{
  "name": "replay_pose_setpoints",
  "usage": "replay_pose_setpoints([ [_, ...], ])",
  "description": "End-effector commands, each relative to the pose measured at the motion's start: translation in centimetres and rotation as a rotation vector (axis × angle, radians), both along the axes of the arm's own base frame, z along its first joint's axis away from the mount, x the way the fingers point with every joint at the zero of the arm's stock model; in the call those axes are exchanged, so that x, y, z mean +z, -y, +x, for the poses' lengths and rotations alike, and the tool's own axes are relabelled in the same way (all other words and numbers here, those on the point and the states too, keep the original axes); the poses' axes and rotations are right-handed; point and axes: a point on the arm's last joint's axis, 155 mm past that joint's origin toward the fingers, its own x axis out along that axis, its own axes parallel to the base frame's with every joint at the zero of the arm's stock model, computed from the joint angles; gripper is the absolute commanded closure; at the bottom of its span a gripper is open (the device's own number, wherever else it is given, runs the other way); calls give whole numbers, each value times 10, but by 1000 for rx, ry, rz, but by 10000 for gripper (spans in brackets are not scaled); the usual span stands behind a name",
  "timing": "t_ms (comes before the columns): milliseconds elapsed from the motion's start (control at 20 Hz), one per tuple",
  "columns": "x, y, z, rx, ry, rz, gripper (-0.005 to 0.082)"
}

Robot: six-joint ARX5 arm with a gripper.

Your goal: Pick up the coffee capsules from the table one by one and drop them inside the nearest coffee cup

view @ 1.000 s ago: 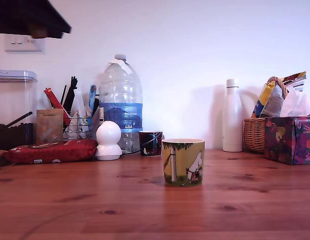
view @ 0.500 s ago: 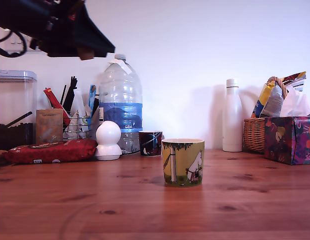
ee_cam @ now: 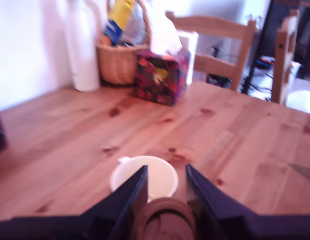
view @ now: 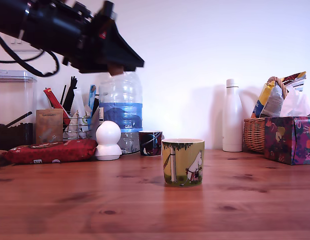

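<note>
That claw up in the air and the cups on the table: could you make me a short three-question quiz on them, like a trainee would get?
1. True or false: the claw is shut on a brown coffee capsule.
2. Which cup stands nearer the exterior camera? A) the yellow-green coffee cup B) the small dark cup C) neither
3. Fill in: in the exterior view, the claw hangs above the table, to the exterior view's ____ of the yellow-green cup.

Key:
1. True; the wrist view shows the capsule between its fingers.
2. A
3. left
</note>
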Motion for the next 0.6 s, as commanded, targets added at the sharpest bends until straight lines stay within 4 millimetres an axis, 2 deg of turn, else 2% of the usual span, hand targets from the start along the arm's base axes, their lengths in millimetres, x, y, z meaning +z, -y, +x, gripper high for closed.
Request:
replay_pose_setpoints([
  [0, 6, 13, 4, -27, 7, -13, 642],
  [550, -24, 69, 37, -98, -171, 103, 642],
])
